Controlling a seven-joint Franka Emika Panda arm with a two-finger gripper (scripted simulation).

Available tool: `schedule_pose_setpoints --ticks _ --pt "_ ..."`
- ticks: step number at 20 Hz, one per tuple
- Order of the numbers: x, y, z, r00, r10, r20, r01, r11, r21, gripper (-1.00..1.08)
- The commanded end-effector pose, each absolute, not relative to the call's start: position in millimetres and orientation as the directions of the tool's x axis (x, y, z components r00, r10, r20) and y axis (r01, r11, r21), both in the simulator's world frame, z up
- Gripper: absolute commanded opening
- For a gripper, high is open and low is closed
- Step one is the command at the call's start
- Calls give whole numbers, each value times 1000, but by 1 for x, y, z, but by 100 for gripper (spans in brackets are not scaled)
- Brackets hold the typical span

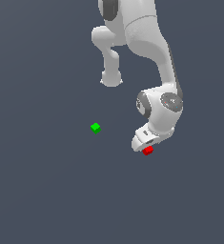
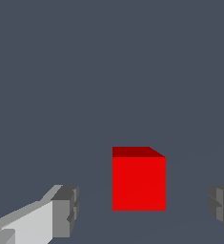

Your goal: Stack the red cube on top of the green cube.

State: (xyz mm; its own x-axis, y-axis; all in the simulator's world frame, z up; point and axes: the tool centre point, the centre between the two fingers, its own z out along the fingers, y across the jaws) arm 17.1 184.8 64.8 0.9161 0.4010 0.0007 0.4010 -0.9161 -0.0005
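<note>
Grasp step in hand: gripper (image 2: 141, 209) low over the red cube (image 2: 139, 183), jaws spread either side, not touching it. Green cube (image 1: 96, 127) well apart, toward the exterior view's left. Next: close on red, lift, carry over green.
</note>
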Motion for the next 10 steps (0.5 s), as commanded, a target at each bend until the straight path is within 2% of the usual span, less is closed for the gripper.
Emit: schedule_pose_setpoints --ticks 1,10 --pt "17 185 57 916 401 -1 401 -916 -1 100" --pt "16 184 20 916 401 0 401 -916 0 100"
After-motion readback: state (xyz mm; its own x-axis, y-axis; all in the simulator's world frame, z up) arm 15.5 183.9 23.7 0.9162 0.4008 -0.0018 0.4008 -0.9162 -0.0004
